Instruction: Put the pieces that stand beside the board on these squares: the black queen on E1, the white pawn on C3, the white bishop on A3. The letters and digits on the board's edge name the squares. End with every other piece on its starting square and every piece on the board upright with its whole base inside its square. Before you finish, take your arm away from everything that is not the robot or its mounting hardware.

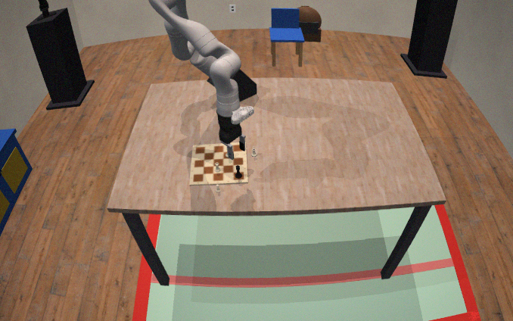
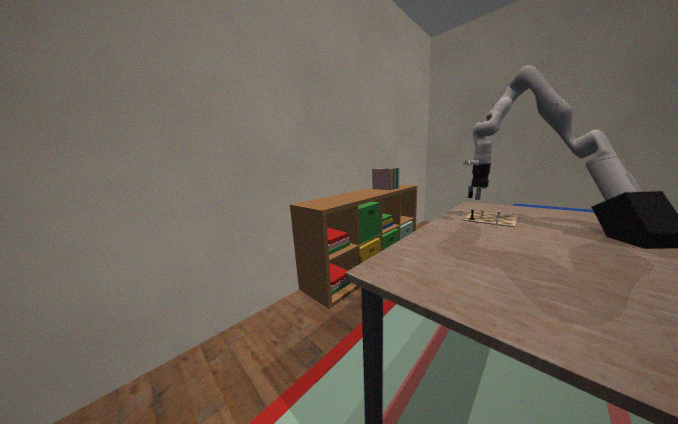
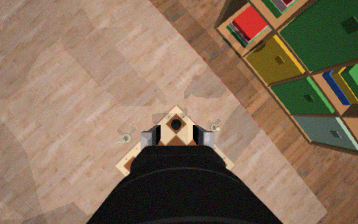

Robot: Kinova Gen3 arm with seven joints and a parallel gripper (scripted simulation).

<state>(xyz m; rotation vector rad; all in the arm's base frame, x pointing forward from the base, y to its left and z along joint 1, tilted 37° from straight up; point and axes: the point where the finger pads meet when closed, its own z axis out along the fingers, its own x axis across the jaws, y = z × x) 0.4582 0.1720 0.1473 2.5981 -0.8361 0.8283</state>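
Note:
The black queen (image 1: 238,172) (image 2: 472,215) (image 3: 176,124) stands upright on the dark front-right corner square of the board (image 1: 247,166). My gripper (image 1: 237,151) (image 2: 474,195) (image 3: 176,131) is open and empty, above the board and higher than the queen. A taller white piece (image 1: 254,152) (image 3: 125,138), seemingly the bishop, stands on the table right of the board. A smaller white piece (image 1: 218,188) (image 3: 214,127), seemingly the pawn, stands before the board's front edge. Another white piece (image 1: 217,166) stands on the board. A finger partly hides a pale shape there. The edge labels are too small to read.
The table (image 1: 321,151) (image 2: 500,270) extends right of the board. Its front edge runs beyond the smaller white piece. A bookcase (image 2: 312,245) stands beyond the table. The arm's black base (image 2: 637,220) is at the table's back.

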